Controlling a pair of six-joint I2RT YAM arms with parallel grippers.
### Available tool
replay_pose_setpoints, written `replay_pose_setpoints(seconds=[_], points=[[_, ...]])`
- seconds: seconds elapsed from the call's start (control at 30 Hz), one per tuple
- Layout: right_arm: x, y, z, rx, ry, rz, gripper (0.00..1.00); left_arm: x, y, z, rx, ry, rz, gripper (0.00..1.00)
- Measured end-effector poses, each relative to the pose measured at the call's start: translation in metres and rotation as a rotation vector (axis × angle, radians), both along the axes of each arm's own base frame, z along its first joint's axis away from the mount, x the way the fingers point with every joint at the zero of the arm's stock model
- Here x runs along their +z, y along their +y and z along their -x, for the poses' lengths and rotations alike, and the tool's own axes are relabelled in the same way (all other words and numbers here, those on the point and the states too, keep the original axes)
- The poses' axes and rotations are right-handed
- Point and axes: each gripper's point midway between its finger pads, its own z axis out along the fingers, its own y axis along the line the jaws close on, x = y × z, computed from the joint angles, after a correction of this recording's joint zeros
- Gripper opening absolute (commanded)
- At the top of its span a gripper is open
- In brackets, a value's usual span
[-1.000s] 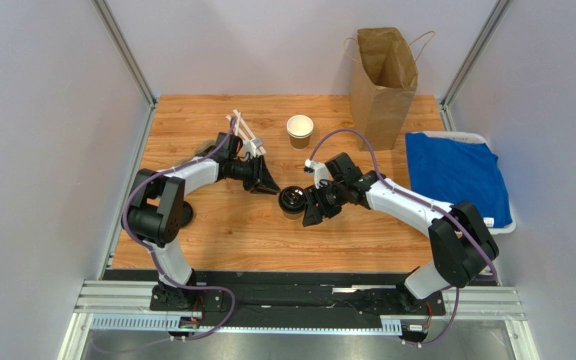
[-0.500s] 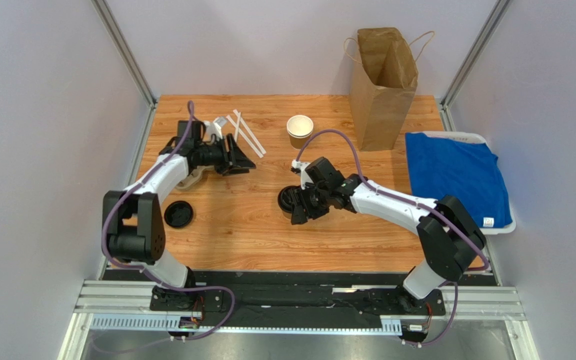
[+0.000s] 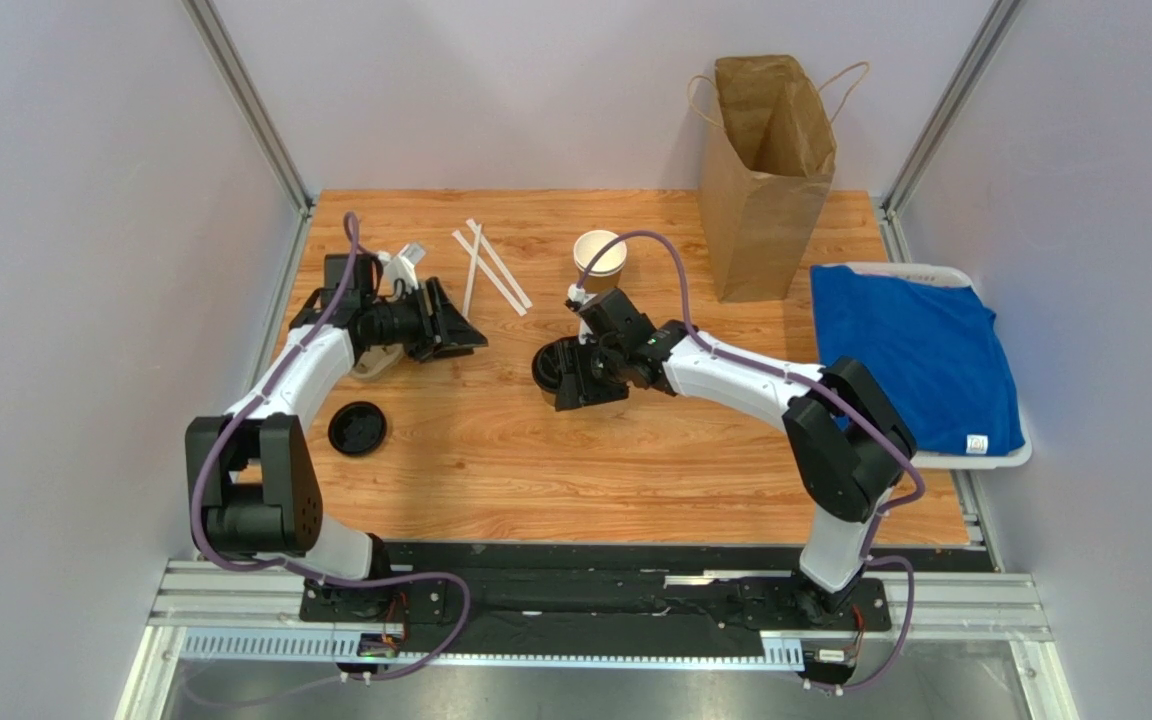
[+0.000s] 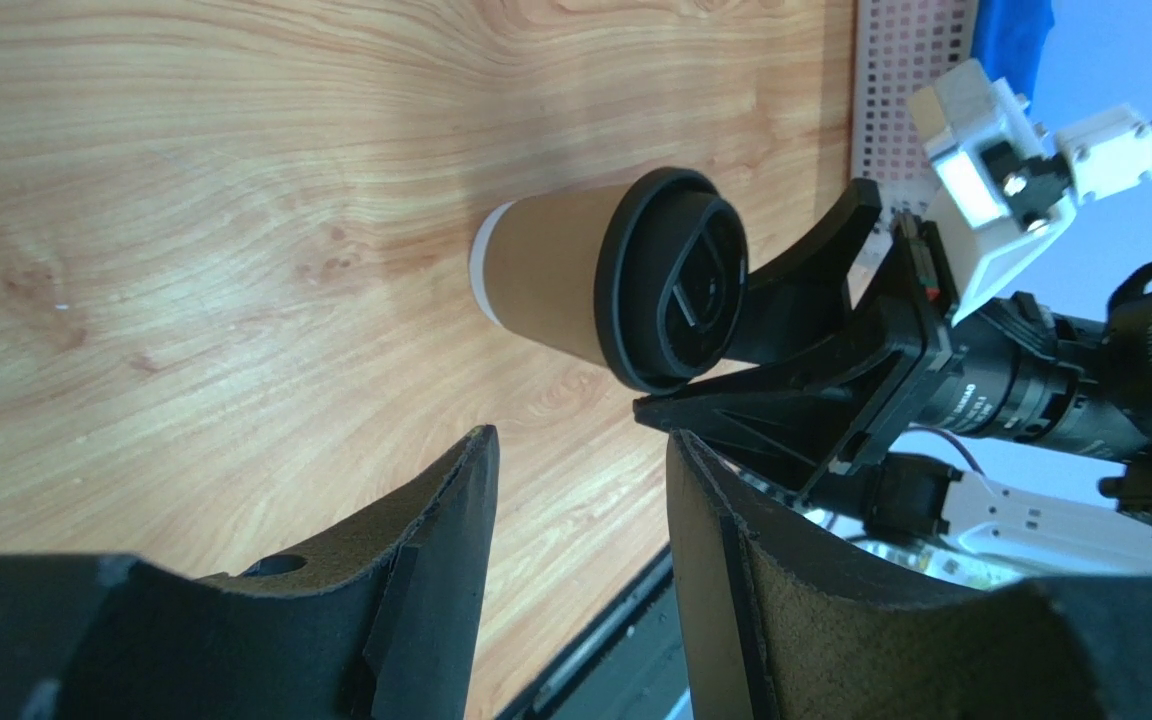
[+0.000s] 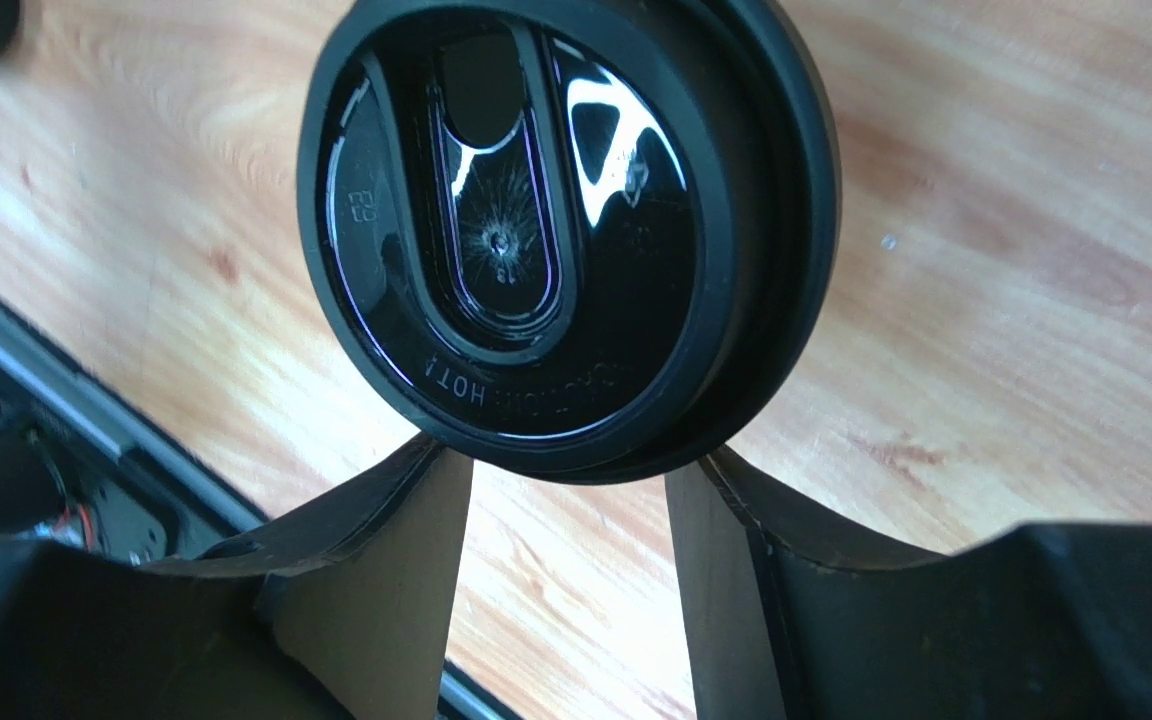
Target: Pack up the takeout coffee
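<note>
So the left claw (image 3: 468, 323) just opened up empty and backed well away from the coffee (image 3: 555, 363), leaving the right claw (image 5: 567, 477) clamped on it, solo for the bag (image 3: 766, 195) run.

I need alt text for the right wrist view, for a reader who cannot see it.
The takeout coffee, seen from above as a round black lid, fills the upper view; the two fingers of the right pincer reach under it on either side. Behind is the wooden table.

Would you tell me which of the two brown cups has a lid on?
The lidded cup in the right claw, mid-table; the open cup by the paper bag shows its white inside.
</note>
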Motion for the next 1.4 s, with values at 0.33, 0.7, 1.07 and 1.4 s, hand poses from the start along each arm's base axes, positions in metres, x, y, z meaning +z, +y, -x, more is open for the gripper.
replay_pose_setpoints(seconds=[0.33,0.7,1.07,1.4], points=[[-0.011,0.003,-0.046,-0.178,-0.003,0.015,0.55,-0.028,0.003,0.015,0.027,0.045,-0.017,0.52],[0.011,-0.014,-0.069,-0.176,-0.002,-0.081,0.53,-0.07,-0.045,0.021,-0.079,0.125,-0.003,0.45],[0.036,-0.031,-0.078,-0.008,-0.095,-0.109,0.57,-0.08,-0.052,0.013,-0.053,0.162,0.025,0.46],[0.017,-0.008,-0.074,0.061,-0.078,-0.103,0.56,-0.028,0.002,0.003,0.078,0.031,0.019,0.51]])
